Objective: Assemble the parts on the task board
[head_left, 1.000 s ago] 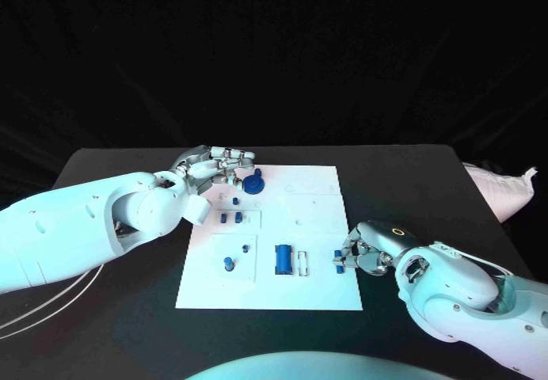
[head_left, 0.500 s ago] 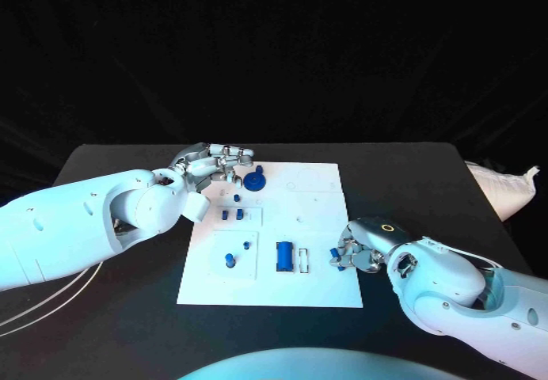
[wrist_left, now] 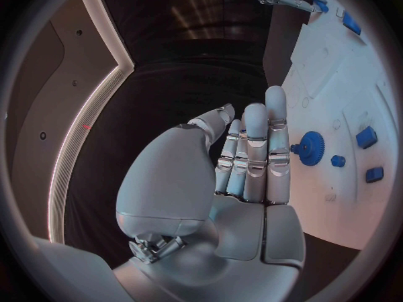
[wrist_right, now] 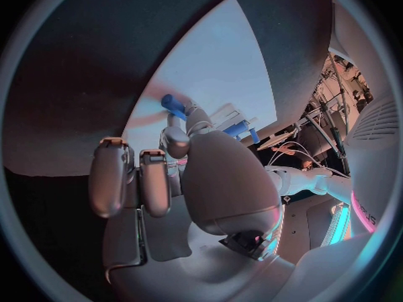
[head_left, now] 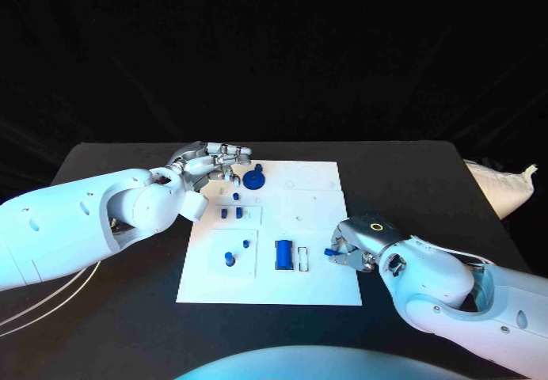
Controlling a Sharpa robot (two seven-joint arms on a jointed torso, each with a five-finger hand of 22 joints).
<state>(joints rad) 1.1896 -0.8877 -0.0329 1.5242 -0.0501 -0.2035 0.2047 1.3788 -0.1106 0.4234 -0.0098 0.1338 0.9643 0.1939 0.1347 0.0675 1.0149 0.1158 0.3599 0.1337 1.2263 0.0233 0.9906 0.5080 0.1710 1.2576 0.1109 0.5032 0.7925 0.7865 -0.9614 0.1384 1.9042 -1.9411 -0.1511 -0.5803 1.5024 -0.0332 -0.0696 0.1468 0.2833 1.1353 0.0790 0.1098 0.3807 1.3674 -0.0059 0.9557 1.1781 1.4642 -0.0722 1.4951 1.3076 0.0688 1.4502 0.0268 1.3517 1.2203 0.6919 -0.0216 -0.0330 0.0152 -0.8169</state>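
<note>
The black table (head_left: 126,317) is taken up in its middle by the white task board (head_left: 314,293), laid flat within reach of both arms. The left hand (head_left: 211,164) is kept at the board's far left corner, just beside the blue gear (head_left: 253,182); in the left wrist view its fingers (wrist_left: 254,156) are seen straight and pressed together with nothing in them, so it is judged to be parked out of the way, not working. The right hand (head_left: 356,247) is held at the board's right edge, and a small blue part (head_left: 331,252) is pinched at its fingertips; in the right wrist view that part (wrist_right: 173,104) is seen sticking out past the thumb, over the white plate. It is judged to be carried toward a seat on the board; which seat cannot be told. The blue block (head_left: 283,256) and the white slot piece (head_left: 302,259) lie just beside the pinched part and could be knocked. Smaller blue pieces are scattered further left: a pair (head_left: 230,213) in a marked square, a peg (head_left: 229,257) in the square below. A white bag (head_left: 503,190) is left at the table's right edge, well apart from the work.
</note>
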